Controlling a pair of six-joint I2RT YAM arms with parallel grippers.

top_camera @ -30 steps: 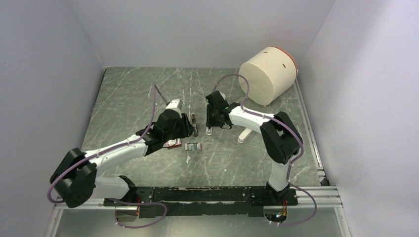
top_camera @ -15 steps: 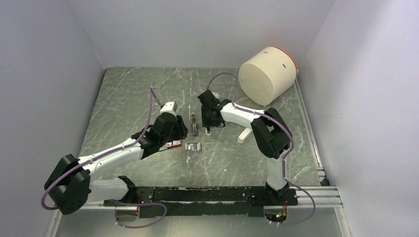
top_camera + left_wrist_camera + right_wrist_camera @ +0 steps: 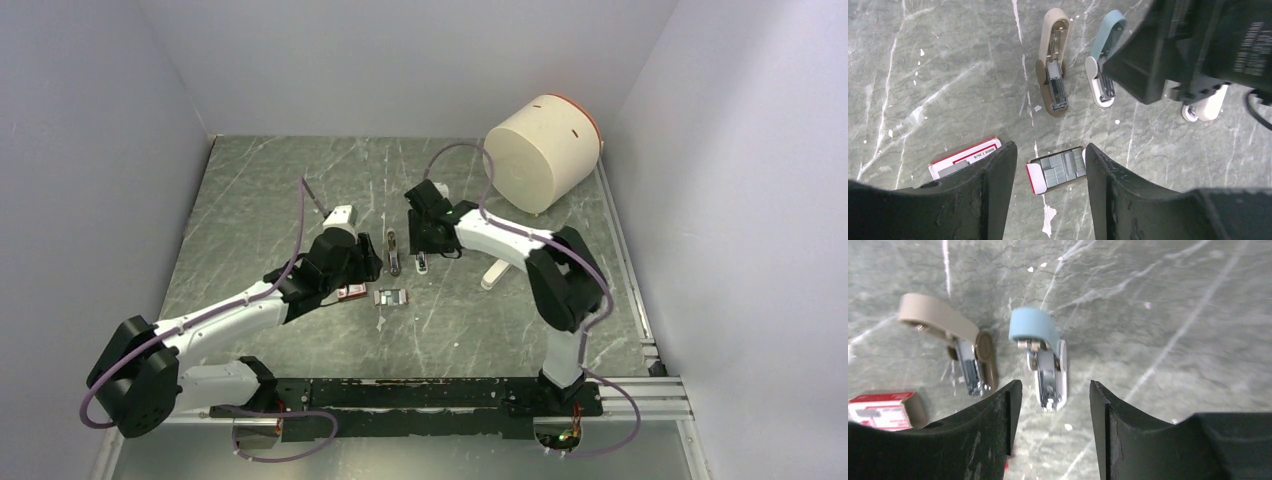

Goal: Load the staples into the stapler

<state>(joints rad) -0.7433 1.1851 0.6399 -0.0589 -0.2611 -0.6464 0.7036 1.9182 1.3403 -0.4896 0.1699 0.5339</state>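
Left pincer (image 3: 1048, 150) spread, nothing between its fingers (image 3: 990, 192), hanging above the staples (image 3: 1062, 167): silvery-grey strips in a small tray with a red end, flat on the bench (image 3: 938, 75), framed in the gap between the fingers. Just left of them, a red-and-white box (image 3: 965, 156). Beyond, side by side but not touching, a brown stapler (image 3: 1053, 75) and a blue stapler (image 3: 1104, 70), both hinged open, metal channels bared. Right pincer (image 3: 1050, 387) likewise spread and empty, low over the blue stapler. Further right, a white object (image 3: 1205, 105), too cut off to name.

Bench of grey-green marbled stone with pale veins and white flecks; plain white walls (image 3: 400, 60) on three sides.

Seen only from the top camera: a cream drum (image 3: 543, 150) with an orange rim, lying on its side at the far right corner. Clear only from the wrist cameras: the separate staple strips and the staplers' metal insides.
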